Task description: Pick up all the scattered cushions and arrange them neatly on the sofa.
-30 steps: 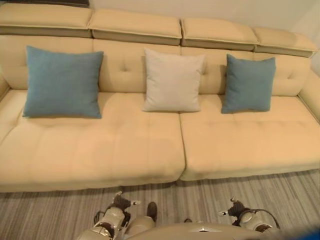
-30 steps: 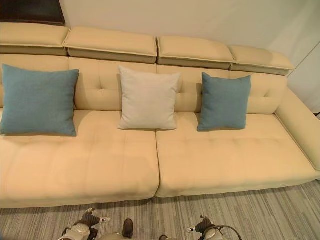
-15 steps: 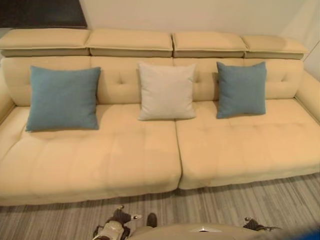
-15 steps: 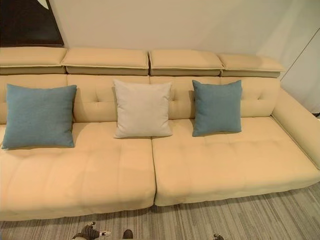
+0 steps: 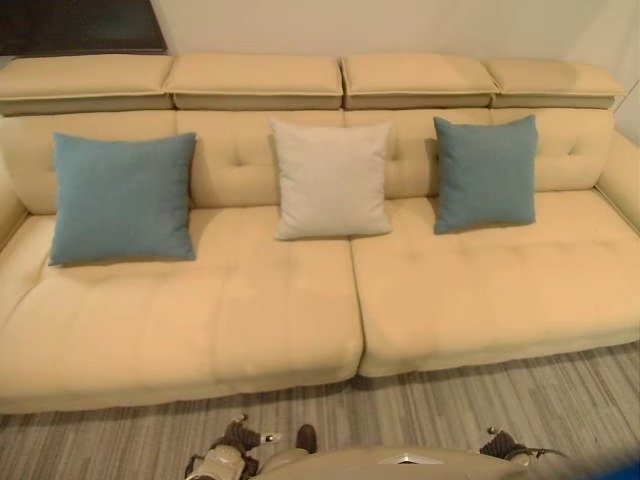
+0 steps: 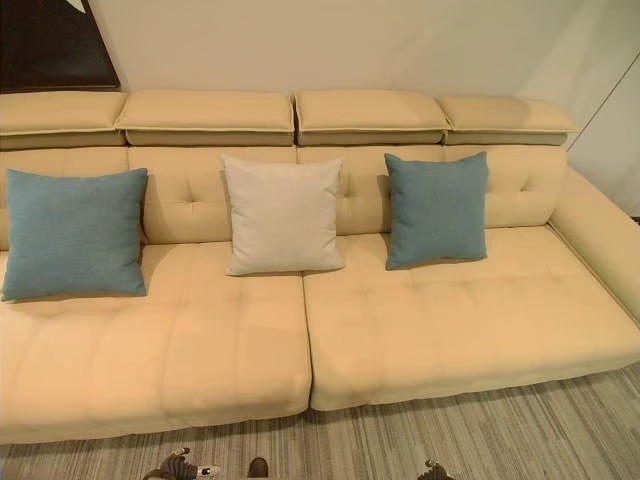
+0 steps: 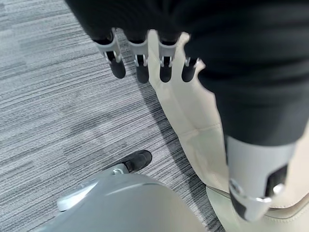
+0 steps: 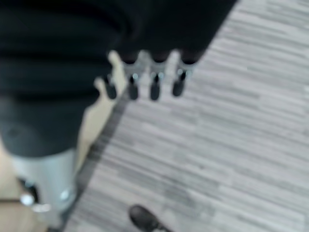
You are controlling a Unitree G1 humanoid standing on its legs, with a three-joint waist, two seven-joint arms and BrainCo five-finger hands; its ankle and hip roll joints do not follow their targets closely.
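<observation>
Three cushions stand upright against the backrest of the beige sofa (image 5: 280, 310): a large blue cushion (image 5: 123, 197) at the left, a white cushion (image 5: 331, 180) in the middle and a smaller blue cushion (image 5: 485, 173) at the right. My left hand (image 5: 238, 438) hangs low over the floor in front of the sofa, its fingers (image 7: 140, 63) straight and holding nothing. My right hand (image 5: 500, 445) hangs low at the other side, also with straight, empty fingers (image 8: 152, 79).
Grey striped carpet (image 5: 480, 400) runs along the sofa's front edge. The sofa's right armrest (image 6: 600, 240) juts forward. A dark panel (image 6: 45, 45) hangs on the wall at the upper left.
The camera has shifted, so the whole sofa sits differently in view. Both hands have stayed at about the same height. The cushions have kept their places.
</observation>
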